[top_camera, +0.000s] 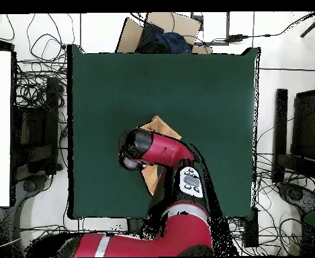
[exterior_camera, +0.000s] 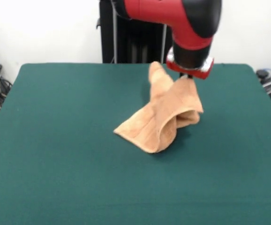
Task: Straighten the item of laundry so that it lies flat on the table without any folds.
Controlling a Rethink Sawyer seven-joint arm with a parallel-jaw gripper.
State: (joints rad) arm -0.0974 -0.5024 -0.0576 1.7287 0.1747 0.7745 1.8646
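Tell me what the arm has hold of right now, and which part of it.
The gripper appears to hold the towel by an upper edge or corner, lifted off the table; the rest drapes down folded. The fingers are partly hidden.

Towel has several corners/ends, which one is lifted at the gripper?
The far end of the towel, raised under the gripper; the near folded end lies on the table.

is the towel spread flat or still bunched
Bunched: the towel is folded over itself, one corner lifted under the tool, the rest draped on the table.
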